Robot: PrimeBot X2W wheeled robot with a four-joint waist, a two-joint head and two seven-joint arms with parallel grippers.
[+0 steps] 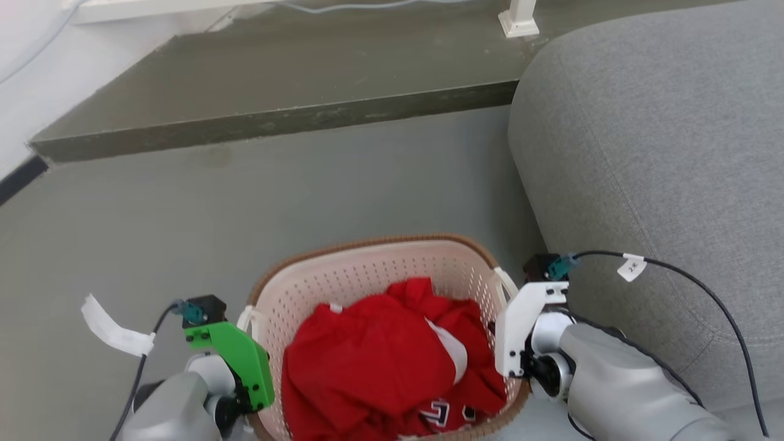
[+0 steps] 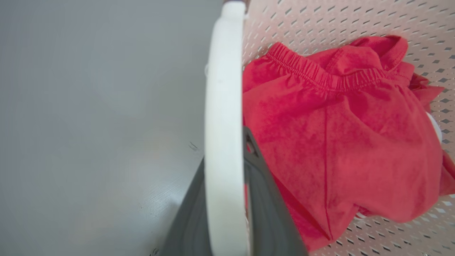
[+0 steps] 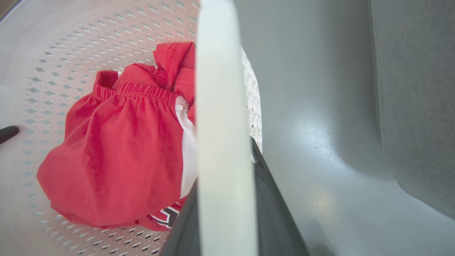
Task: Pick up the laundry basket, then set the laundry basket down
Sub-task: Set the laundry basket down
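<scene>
The laundry basket (image 1: 367,269), cream and perforated with a brown woven rim, sits at the bottom middle of the head view with a red garment (image 1: 373,355) inside. My left gripper (image 1: 248,361), under a green bracket, is at the basket's left handle. My right gripper (image 1: 508,334), under a white bracket, is at its right handle. In the left wrist view my left gripper (image 2: 224,149) is shut on the white loop handle (image 2: 222,71). My right gripper (image 3: 224,167) likewise clamps the other white handle (image 3: 213,71). Whether the basket touches the floor I cannot tell.
A grey sofa (image 1: 661,153) stands close on the right, almost against the basket and my right arm. A dark raised step (image 1: 275,122) crosses the back, with a white furniture leg (image 1: 519,18) on it. Grey floor (image 1: 184,233) lies ahead and to the left.
</scene>
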